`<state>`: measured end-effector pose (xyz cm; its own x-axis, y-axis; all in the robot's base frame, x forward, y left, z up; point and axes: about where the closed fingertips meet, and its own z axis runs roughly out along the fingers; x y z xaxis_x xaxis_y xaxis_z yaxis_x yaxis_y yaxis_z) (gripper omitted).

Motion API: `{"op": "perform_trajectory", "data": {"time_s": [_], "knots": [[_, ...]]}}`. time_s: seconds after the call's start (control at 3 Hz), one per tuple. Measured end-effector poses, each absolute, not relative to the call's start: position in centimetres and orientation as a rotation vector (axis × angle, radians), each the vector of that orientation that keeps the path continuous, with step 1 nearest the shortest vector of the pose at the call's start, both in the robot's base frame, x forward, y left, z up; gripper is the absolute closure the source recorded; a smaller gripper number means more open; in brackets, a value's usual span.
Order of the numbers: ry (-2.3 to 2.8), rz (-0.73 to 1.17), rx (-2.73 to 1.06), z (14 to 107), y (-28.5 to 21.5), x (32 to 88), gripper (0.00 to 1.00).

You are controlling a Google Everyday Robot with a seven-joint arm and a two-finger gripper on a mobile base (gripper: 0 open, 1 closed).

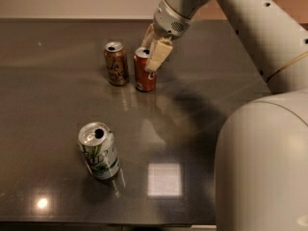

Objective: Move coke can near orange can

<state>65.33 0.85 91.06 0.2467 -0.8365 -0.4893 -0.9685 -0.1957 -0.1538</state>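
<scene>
The coke can [143, 77], red with white script, stands upright on the dark table [216, 81] toward the back. The orange can [116, 64], brownish with dark cursive, stands just to its left with a small gap between them. My gripper [149, 56] comes down from the upper right and is opening at the coke can's top part. One pale finger [159, 54] is on the can's right front side and the other is behind it.
A white-and-green can [99, 151] stands upright at the front left of the table. My arm's large white body [260, 167] fills the right side of the view. A bright light reflection [164, 179] lies on the table front.
</scene>
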Motion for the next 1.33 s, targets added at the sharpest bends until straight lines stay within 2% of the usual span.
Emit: {"op": "perform_trajectory", "data": {"time_s": [0.67, 1.0, 1.33], "knots": [[1.625, 0.41, -2.097, 90.75, 1.65, 66.26, 0.13], [1.621, 0.409, -2.091, 90.58, 1.98, 66.54, 0.0], [1.621, 0.409, -2.091, 90.58, 1.98, 66.54, 0.0]]}}
